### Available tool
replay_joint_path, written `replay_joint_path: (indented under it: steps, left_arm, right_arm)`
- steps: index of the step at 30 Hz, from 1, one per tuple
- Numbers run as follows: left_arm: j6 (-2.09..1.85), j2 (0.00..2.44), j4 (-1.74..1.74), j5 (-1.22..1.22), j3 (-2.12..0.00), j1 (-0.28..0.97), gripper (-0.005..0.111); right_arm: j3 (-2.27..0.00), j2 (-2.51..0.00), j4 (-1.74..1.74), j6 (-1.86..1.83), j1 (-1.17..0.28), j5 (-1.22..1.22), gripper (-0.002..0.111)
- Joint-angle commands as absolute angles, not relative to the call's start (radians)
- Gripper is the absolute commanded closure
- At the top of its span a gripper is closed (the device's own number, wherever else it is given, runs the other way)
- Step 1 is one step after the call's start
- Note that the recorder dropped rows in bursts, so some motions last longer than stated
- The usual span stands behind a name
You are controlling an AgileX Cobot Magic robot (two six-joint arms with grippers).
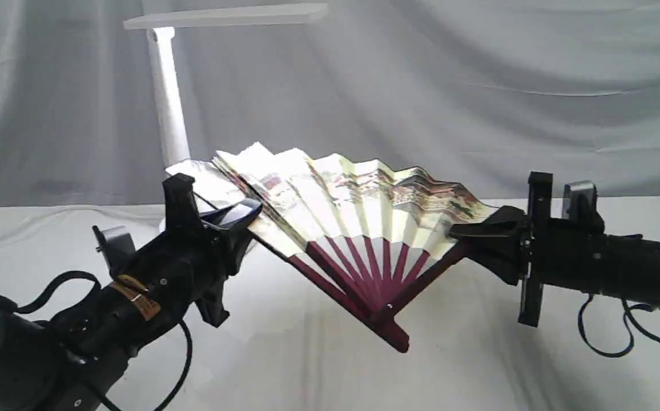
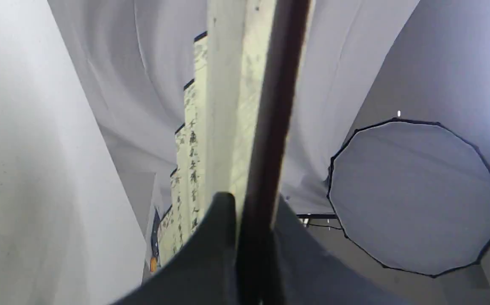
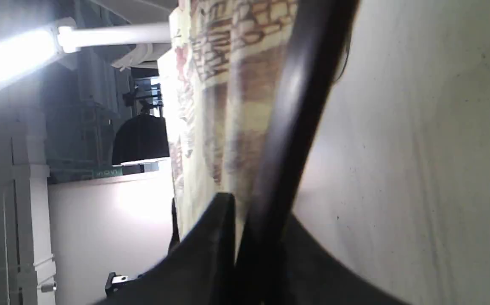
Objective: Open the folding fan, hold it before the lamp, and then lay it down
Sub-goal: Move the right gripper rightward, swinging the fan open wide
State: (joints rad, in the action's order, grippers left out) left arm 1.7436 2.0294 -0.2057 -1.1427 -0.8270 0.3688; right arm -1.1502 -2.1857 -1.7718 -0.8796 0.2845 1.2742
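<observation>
Two pincers hold the folding fan (image 1: 353, 200) spread open over the surface (image 1: 307, 371).
Nearest, the left pincer (image 1: 244, 220) is clamped shut on one outer rib and the right pincer (image 1: 467, 234) on the other. The fan hangs between them, pivot lowest, close to the white surface; contact there is unclear. Behind its left end stands the lamp (image 1: 167, 103), lit, with grey cloth (image 1: 478, 85) hanging beyond.

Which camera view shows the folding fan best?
The exterior view: the folding fan appears whole, spread open between the left gripper and the right gripper. Each wrist view shows only one dark outer rib and a narrow strip of the paper leaf.
</observation>
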Motion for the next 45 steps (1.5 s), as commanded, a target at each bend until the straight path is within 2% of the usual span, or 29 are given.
replay_joint_path:
  steps: [1,9,23,45]
  left_arm:
    - [1.745,1.998,-0.039,-1.221,-0.829,0.398,0.107]
    - [1.706,1.998,0.126,-1.221,-0.829,0.466,0.107]
    - [1.689,1.998,0.165,-1.221,-0.829,0.466,0.107]
    - [1.663,1.998,0.204,-1.221,-0.829,0.466,0.107]
  right_arm:
    - [-1.099,-2.156,-1.744,-0.972,0.340,1.221,0.108]
    - [-1.023,-2.104,-1.744,-1.021,0.417,1.221,0.108]
    - [-0.888,-2.053,-1.744,-1.102,0.509,1.221,0.108]
    - [-0.811,-2.017,-1.744,-1.118,0.629,1.221,0.108]
